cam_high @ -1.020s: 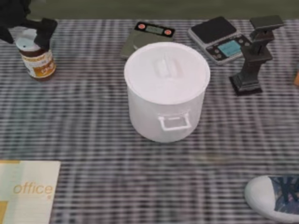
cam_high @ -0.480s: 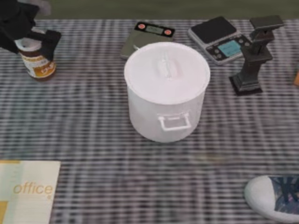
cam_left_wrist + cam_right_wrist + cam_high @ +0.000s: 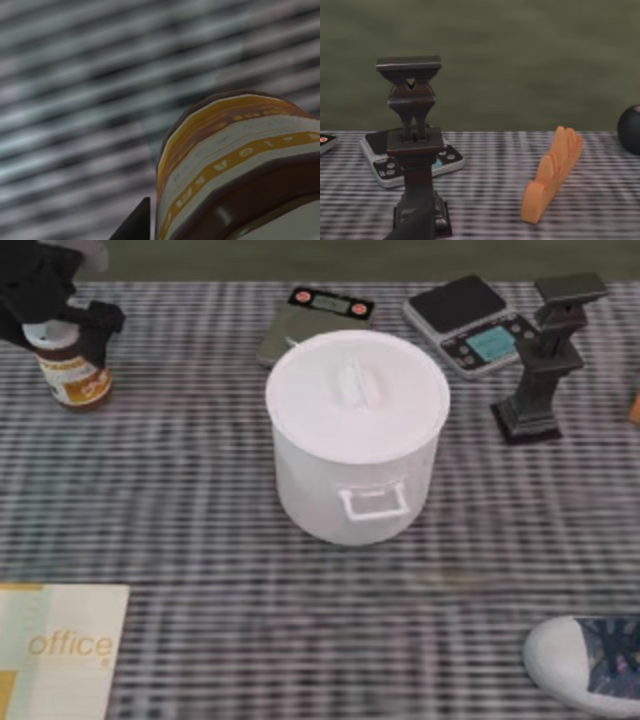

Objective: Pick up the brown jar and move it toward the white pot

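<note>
I have the left gripper (image 3: 62, 318) at the worktop's (image 3: 200, 530) far-left corner, fingers clenched on the jar (image 3: 72, 372) just under its cap, so the label hangs clear. The pot (image 3: 357, 435) sits mid-worktop, well apart. Right arm is out of sight.

My left gripper (image 3: 62, 318) sits at the table's far left corner, fingers closed either side of the brown jar's (image 3: 72, 370) cap, wrist angled down from above. My right arm is out of the top view, parked.
</note>
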### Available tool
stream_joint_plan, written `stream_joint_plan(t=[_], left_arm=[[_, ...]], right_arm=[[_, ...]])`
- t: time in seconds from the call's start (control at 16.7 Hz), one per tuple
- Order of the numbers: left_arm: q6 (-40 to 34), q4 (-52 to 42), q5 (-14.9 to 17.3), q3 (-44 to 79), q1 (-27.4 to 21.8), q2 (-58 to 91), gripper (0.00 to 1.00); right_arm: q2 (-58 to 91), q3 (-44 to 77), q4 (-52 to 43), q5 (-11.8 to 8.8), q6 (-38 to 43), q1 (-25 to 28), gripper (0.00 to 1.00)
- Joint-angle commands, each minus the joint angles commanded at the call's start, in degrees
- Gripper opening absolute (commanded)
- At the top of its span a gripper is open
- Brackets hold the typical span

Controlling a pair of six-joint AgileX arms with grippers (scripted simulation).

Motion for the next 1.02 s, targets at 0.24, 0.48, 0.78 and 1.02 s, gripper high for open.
stream_joint_plan(t=[0.24, 0.48, 0.78, 1.02], left_arm=[[0.0, 0.0, 0.0, 0.0, 0.0, 0.0, 0.17], [0.0, 0.0, 0.0, 0.0, 0.0, 0.0, 0.0], [0.0, 0.0, 0.0, 0.0, 0.0, 0.0, 0.0], [0.09, 0.05, -0.08, -0.86, 0.06, -0.86, 0.0]], right_arm=[[0.0, 0.0, 0.0, 0.0, 0.0, 0.0, 1.0], [0.0, 0.0, 0.0, 0.0, 0.0, 0.0, 1.0], [0.0, 0.0, 0.0, 0.0, 0.0, 0.0, 1.0], [0.0, 0.0, 0.0, 0.0, 0.0, 0.0, 1.0]])
